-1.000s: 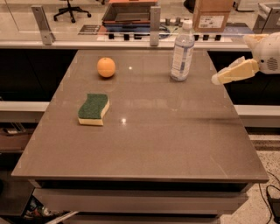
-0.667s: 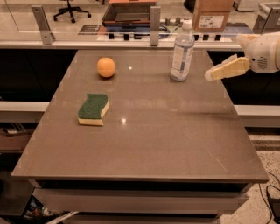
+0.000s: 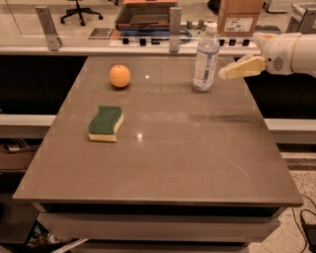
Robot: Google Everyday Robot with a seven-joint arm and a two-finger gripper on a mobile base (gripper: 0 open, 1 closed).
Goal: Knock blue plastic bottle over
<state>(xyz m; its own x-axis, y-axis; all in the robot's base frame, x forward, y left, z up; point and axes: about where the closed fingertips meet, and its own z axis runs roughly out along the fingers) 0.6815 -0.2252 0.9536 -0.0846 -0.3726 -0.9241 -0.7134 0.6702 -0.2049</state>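
The blue plastic bottle [image 3: 206, 59] stands upright near the far right of the brown table [image 3: 163, 163]. It is clear and bluish with a white cap and a pale label. My gripper [image 3: 224, 74] comes in from the right on a white arm, its cream fingers pointing left. Its tip hangs just right of the bottle at about mid height, with a small gap between them.
An orange ball [image 3: 120, 76] sits at the far left of the table. A green and yellow sponge [image 3: 105, 123] lies nearer on the left. Behind the table runs a counter with a metal post [image 3: 174, 22] and a cardboard box [image 3: 240, 15].
My gripper has moved left toward the bottle, closing most of the gap. The bottle, ball and sponge have not moved.
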